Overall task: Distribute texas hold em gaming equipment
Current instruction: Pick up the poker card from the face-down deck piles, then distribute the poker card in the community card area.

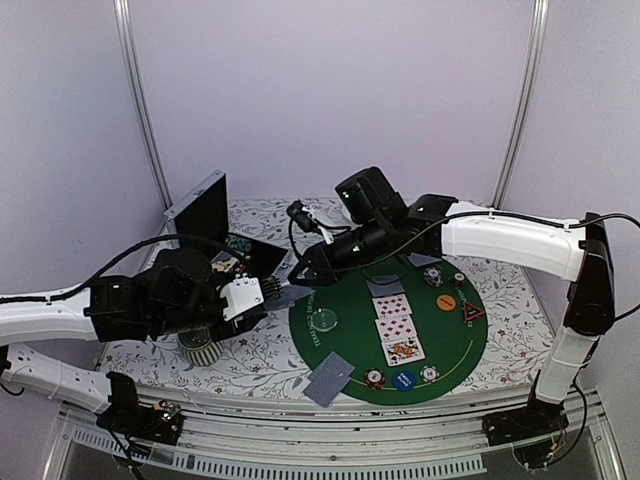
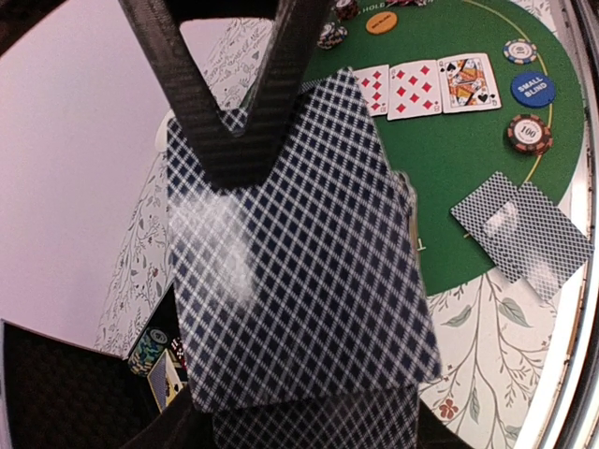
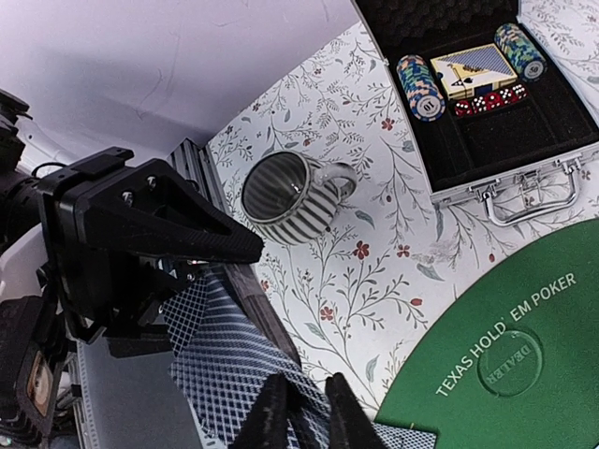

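The two claws meet just off the left rim of the green mat (image 1: 340, 345), above bare flowered tabletop (image 3: 374, 253). Beyond the right claw (image 3: 306, 419) the striped mug (image 3: 290, 201) stands near. Past it, well apart, is the open case (image 3: 524, 122). Between mug, case and mat rim the cloth lies open. To the right of both claws the mat carries three face-up cards (image 1: 396, 327) in a row, with an orange button (image 1: 445, 302) and a red triangle (image 1: 472, 313) farther off. Two face-down cards (image 1: 330, 378) lap over the mat's near rim, beside three chips (image 1: 404, 380).

The left claw (image 1: 270, 291) stands about half open, clamped flat on a deck (image 2: 299, 281) of blue-checked cards, one finger above and one below. The right claw's fingers stand close together with only a narrow gap, right at the deck's free end. Whether they have bitten on the top card cannot be told.
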